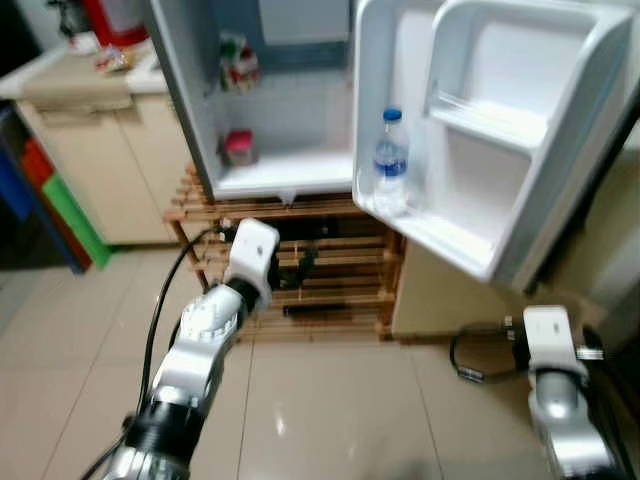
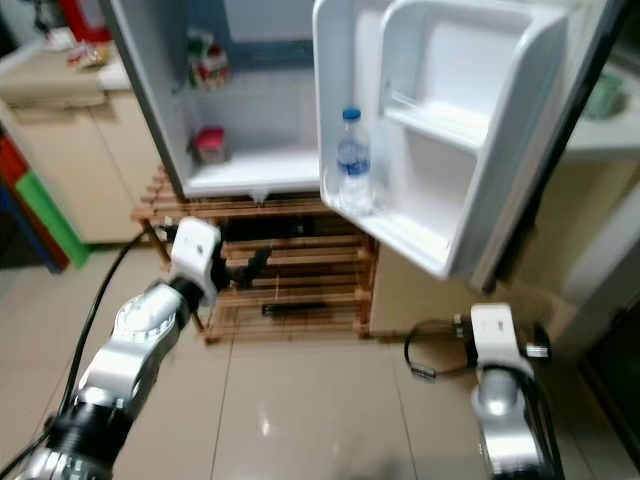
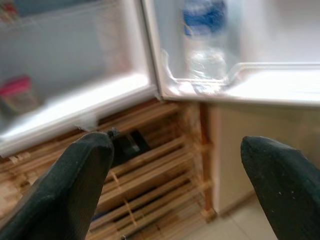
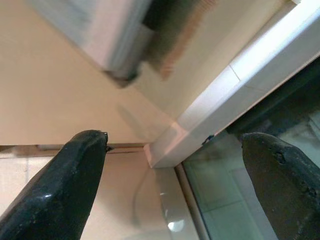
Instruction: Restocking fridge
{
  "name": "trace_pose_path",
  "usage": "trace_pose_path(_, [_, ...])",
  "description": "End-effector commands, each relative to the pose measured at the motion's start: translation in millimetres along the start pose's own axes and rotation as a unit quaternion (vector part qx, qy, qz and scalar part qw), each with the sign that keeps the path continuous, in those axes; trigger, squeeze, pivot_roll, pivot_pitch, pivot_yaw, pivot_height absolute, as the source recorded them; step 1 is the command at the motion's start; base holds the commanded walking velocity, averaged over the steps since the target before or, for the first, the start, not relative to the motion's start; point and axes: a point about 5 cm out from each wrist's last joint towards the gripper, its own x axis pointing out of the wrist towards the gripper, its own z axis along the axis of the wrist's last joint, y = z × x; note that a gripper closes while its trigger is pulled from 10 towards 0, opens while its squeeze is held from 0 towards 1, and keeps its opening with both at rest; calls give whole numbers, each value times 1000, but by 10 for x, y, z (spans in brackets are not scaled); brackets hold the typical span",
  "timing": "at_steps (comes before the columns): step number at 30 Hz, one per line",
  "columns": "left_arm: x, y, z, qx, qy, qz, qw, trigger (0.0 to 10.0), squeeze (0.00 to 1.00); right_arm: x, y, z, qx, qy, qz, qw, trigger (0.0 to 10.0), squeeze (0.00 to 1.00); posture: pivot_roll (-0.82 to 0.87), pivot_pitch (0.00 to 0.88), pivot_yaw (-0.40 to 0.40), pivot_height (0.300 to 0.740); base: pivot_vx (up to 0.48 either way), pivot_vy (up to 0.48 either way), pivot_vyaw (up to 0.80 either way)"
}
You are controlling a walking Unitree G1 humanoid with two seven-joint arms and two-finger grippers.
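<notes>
Holding my left gripper (image 3: 177, 192) wide apart before the wooden rack (image 1: 330, 270), I see the water bottle (image 1: 391, 160) upright in the fridge door's (image 1: 480, 130) lower shelf corner; right gripper (image 4: 175, 190) apart too.

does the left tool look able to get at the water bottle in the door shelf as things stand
Probably yes: the left tool is open, empty and aimed toward the water bottle, which stands alone in the door shelf.
</notes>
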Motion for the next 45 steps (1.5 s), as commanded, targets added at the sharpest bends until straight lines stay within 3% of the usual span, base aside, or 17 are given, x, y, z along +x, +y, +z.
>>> trace_pose_path(1, [25,23,63,7,-8,-2,1000,10000,0,32,-32,45,7,-6,-11,1000,10000,0,-132,0,70,740,0,-469,0])
trace_pose_path(7, [24,91,95,-11,-19,22,1000,10000,0,104,-67,208,9,-33,-20,999,10000,0,-131,0,68,740,54,-384,0])
trace_pose_path(11, [14,153,34,-14,-2,41,999,10000,0,142,-94,255,9,-38,-25,999,10000,0,-130,0,65,740,0,0,0])
trace_pose_path(15, [-21,282,-266,-2,100,72,992,10000,0,209,-139,283,15,-30,-35,999,10000,0,-128,0,64,740,0,0,0])
trace_pose_path(16, [-21,282,-266,-2,100,72,992,10000,0,209,-139,283,15,-30,-35,999,10000,0,-128,0,64,740,0,0,0])
trace_pose_path(18, [-69,319,-463,-6,166,77,983,10000,0,263,-160,364,22,-35,-39,998,10000,0,-128,0,65,740,0,0,0])
trace_pose_path(20, [-97,324,-549,-9,193,75,978,10000,0,293,-167,433,26,-43,-39,998,10000,0,-128,0,65,740,0,0,0])
trace_pose_path(22, [-128,316,-650,-13,219,70,973,10000,0,350,-161,651,48,-74,-30,996,10000,0,-132,0,67,740,0,0,0])
trace_pose_path(24, [-128,316,-650,-13,219,70,973,10000,0,350,-161,651,48,-74,-30,996,10000,0,-132,0,67,740,0,0,0])
trace_pose_path(26, [-139,274,-736,-15,235,53,970,10000,0,381,-106,974,72,-132,8,989,10000,0,-128,0,64,740,0,0,0])
trace_pose_path(27, [-139,274,-736,-15,235,53,970,10000,0,381,-106,974,72,-132,8,989,10000,0,-128,0,64,740,0,0,0])
trace_pose_path(28, [-158,236,-817,-19,251,36,967,10000,0,364,-54,1198,76,-179,41,980,10000,0,-128,0,64,740,0,0,0])
trace_pose_path(33, [-207,240,-892,-12,267,36,963,10000,0,332,-27,1465,100,-220,60,969,10000,0,-120,0,54,740,0,0,0])
trace_pose_path(39, [-212,239,-910,-10,268,31,963,10000,0,264,39,1601,131,-244,95,956,10000,0,-121,0,57,740,0,0,0])
trace_pose_path(45, [-199,247,-912,-2,265,25,964,10000,0,78,181,1694,160,-268,166,935,10000,0,-125,0,62,740,0,0,0])
